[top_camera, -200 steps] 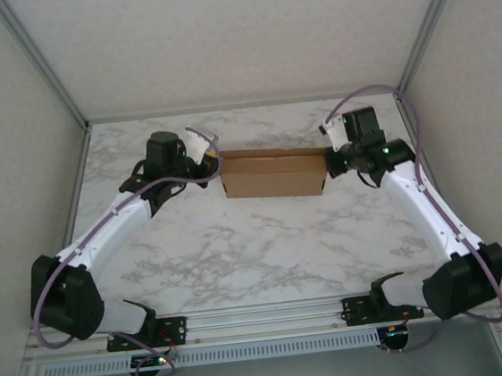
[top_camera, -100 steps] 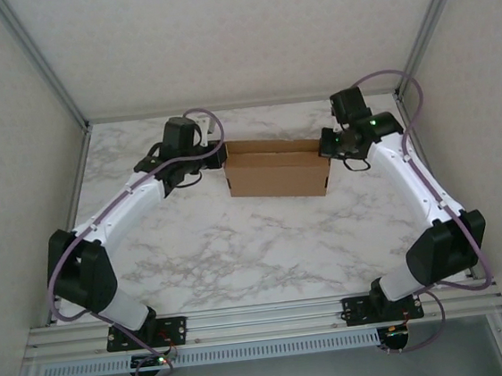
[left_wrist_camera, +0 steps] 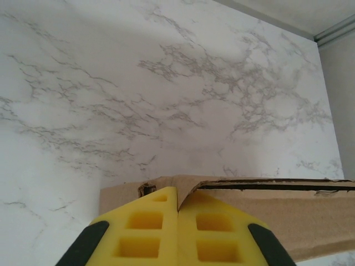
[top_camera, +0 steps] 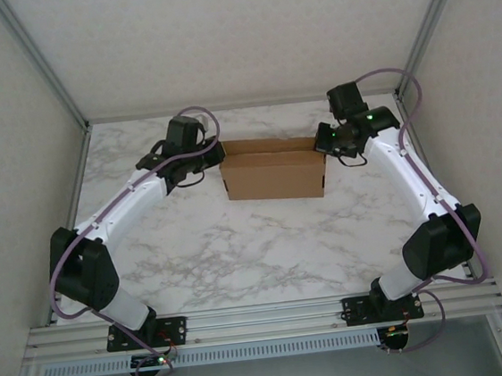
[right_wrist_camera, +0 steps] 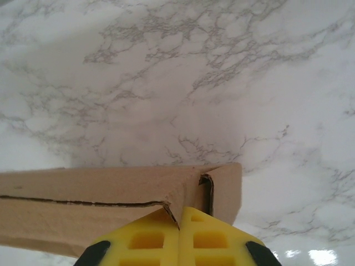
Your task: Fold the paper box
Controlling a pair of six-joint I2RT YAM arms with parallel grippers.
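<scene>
Jaws on the left gripper (left_wrist_camera: 177,219) are pressed fully together, their yellow waffle-moulded tips against the left end of the paper box (top_camera: 272,175), a matte brown, thin-walled cardboard shell at the far middle of the marbled table (top_camera: 240,252). Its long axis runs left to right between the arms, one end near each. The right gripper (right_wrist_camera: 178,233), likewise closed tight, meets the right-end flap; whether either nips cardboard I cannot tell.

Plain brown paper box (top_camera: 272,175) on white grey-veined marble table (top_camera: 240,252)
</scene>
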